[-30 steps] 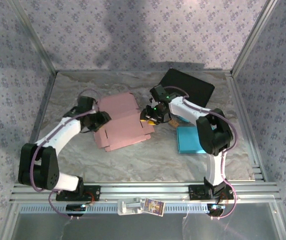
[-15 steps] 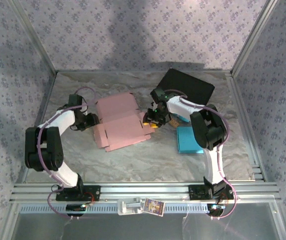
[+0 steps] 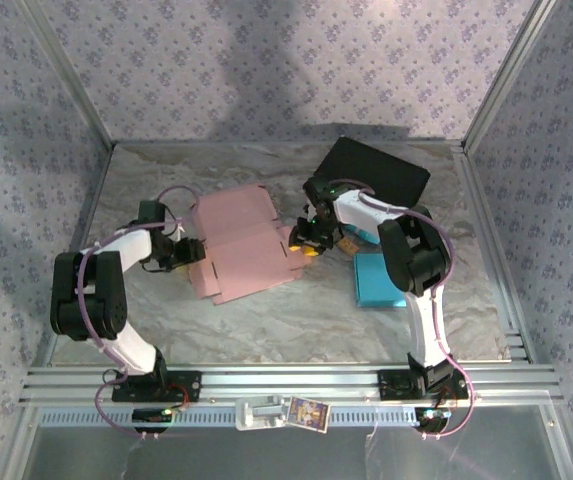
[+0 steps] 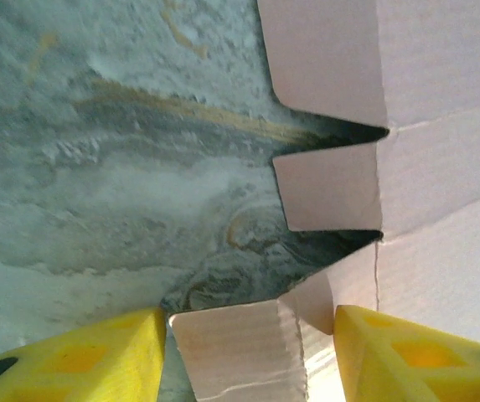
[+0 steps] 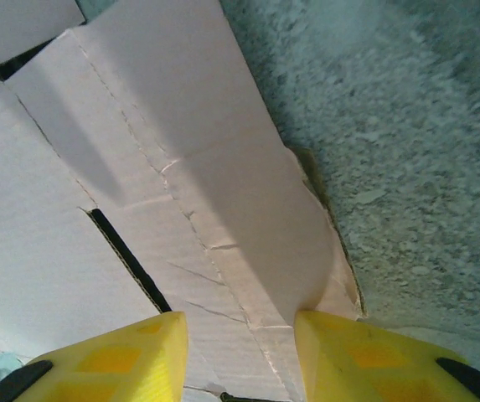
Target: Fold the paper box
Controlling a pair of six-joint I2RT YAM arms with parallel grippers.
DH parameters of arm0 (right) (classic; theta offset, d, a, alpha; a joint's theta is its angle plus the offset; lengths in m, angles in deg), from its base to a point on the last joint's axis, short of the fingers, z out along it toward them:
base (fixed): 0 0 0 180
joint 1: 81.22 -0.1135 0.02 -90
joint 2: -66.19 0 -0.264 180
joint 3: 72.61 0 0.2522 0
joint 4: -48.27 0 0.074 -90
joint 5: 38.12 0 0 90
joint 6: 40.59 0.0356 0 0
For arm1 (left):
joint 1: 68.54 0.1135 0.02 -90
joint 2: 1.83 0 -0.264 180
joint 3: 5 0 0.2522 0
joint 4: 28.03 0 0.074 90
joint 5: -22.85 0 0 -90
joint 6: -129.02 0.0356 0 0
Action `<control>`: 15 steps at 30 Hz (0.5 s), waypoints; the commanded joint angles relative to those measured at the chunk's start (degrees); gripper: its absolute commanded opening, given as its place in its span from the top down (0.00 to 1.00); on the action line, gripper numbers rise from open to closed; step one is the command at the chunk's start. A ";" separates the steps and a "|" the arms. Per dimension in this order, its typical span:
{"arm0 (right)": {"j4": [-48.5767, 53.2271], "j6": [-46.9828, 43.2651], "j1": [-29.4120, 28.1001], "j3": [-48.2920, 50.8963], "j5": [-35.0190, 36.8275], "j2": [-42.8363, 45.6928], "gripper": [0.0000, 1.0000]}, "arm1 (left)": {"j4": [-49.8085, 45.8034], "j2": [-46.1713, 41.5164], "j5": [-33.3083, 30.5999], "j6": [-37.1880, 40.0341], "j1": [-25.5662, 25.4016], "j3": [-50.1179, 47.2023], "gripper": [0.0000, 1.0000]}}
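Observation:
The pink paper box (image 3: pixel 241 245) lies flattened on the marbled table mat. My left gripper (image 3: pixel 188 252) is at its left edge. In the left wrist view that gripper (image 4: pixel 248 356) is open, its yellow fingers (image 4: pixel 80 360) on either side of a small pink flap (image 4: pixel 235 352) that stands up between them. My right gripper (image 3: pixel 306 240) is at the box's right edge. In the right wrist view it (image 5: pixel 240 352) is open over a creased pink flap (image 5: pixel 223 234), whose curled edge rests against the right-hand finger (image 5: pixel 365 352).
A black flat case (image 3: pixel 376 170) lies at the back right. A teal box (image 3: pixel 381 278) sits right of my right gripper, close to that arm. Metal frame posts and patterned walls enclose the table. A front rail (image 3: pixel 286 380) runs along the near edge.
My left gripper has moved down a little at the box's left edge, the arm swinging leftward. My right gripper has stayed at the right edge, its jaws narrowing slightly.

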 commanded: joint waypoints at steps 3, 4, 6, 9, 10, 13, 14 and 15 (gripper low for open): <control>2.30 -1.58 1.02 -0.61 1.20 -3.00 0.59 | -0.26 -2.49 7.16 -1.73 0.46 -1.51 0.48; 2.26 -1.74 1.00 -0.61 1.12 -3.09 0.59 | -0.53 -3.03 7.28 -2.05 0.55 -1.50 0.48; 2.56 -2.01 1.18 -0.74 1.14 -3.22 0.59 | -0.66 -4.69 7.48 -3.11 0.63 -1.57 0.49; 2.89 -2.47 1.33 -0.61 1.44 -3.27 0.59 | -0.59 -7.18 7.94 -4.26 0.80 -1.79 0.50; 2.87 -2.54 1.32 -0.61 1.44 -3.27 0.59 | -0.74 -7.71 8.18 -4.52 0.79 -1.74 0.50; 3.20 -2.65 1.50 -0.44 1.70 -3.20 0.59 | -1.96 -9.22 8.33 -5.01 0.82 -1.58 0.51; 3.23 -2.72 1.50 -0.43 1.71 -3.18 0.59 | -2.31 -9.84 8.39 -5.22 0.81 -1.81 0.51; 3.25 -2.73 1.51 -0.43 1.71 -3.18 0.59 | -2.27 -10.62 8.58 -5.58 0.87 -2.29 0.51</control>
